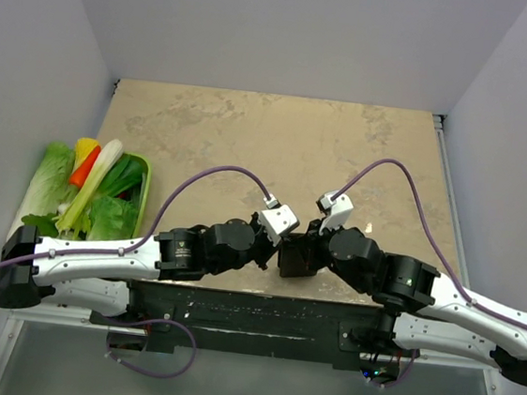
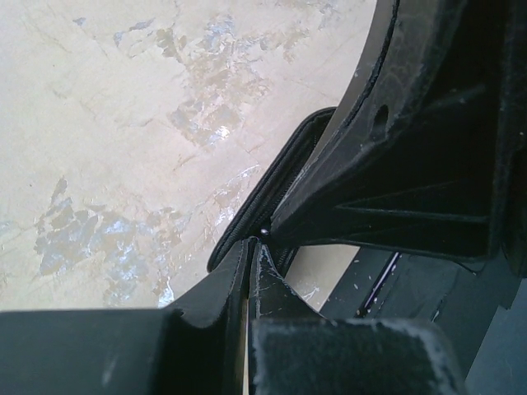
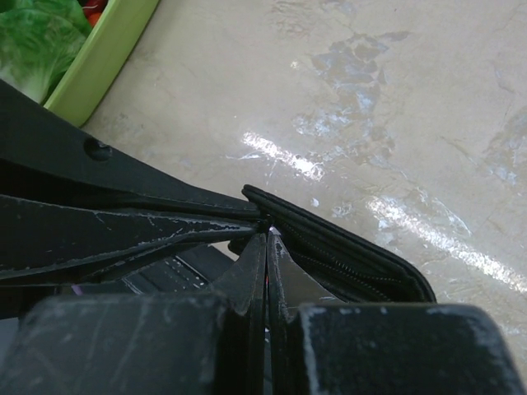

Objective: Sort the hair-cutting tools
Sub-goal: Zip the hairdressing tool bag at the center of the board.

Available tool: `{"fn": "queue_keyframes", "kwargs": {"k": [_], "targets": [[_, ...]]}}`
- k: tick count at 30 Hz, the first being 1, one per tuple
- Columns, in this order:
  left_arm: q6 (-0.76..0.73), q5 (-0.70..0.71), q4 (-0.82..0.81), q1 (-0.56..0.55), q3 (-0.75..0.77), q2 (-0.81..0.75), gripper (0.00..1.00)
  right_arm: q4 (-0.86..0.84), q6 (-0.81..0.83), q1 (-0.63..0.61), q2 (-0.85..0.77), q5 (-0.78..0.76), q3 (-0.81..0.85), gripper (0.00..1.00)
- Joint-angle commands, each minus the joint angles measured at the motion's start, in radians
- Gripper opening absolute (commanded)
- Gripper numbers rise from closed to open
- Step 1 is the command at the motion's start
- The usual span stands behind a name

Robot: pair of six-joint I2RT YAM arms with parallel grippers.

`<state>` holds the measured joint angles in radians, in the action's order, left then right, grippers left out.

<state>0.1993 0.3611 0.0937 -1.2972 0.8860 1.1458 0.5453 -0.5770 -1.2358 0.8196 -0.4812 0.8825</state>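
Observation:
No scissors or combs show in any view. A black zippered fabric case point(image 1: 299, 265) sits near the table's front edge, between both arms. My left gripper point(image 1: 272, 252) and my right gripper point(image 1: 287, 251) meet at the same corner of it. In the left wrist view my left gripper point(image 2: 252, 243) is shut, its tips pinching the case's zip edge point(image 2: 265, 191) by a shiny zip pull. In the right wrist view my right gripper point(image 3: 267, 234) is shut on the corner of the case point(image 3: 354, 247). The case's contents are hidden.
A green tray point(image 1: 145, 185) of lettuce, leek and other vegetables stands at the table's left side, and its rim shows in the right wrist view point(image 3: 99, 62). The black arm base plate point(image 1: 251, 311) runs along the front edge, just in front of the case.

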Motion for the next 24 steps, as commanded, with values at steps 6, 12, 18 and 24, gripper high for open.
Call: {"fn": "queue_keyframes", "kwargs": {"k": [6,12,18,24], "targets": [[0.005,0.009,0.032,0.012,-0.015,0.022,0.00,-0.013,0.032,-0.002,0.030,0.036,0.059,0.00],[0.005,-0.008,0.031,0.012,-0.016,0.015,0.00,-0.022,0.040,-0.001,0.046,-0.009,0.061,0.00],[0.005,-0.025,0.029,0.010,-0.022,0.002,0.00,-0.021,0.062,-0.001,0.055,-0.066,0.067,0.00],[0.006,-0.033,0.024,0.010,-0.030,-0.009,0.00,-0.030,0.077,-0.001,0.087,-0.083,0.073,0.00]]}}
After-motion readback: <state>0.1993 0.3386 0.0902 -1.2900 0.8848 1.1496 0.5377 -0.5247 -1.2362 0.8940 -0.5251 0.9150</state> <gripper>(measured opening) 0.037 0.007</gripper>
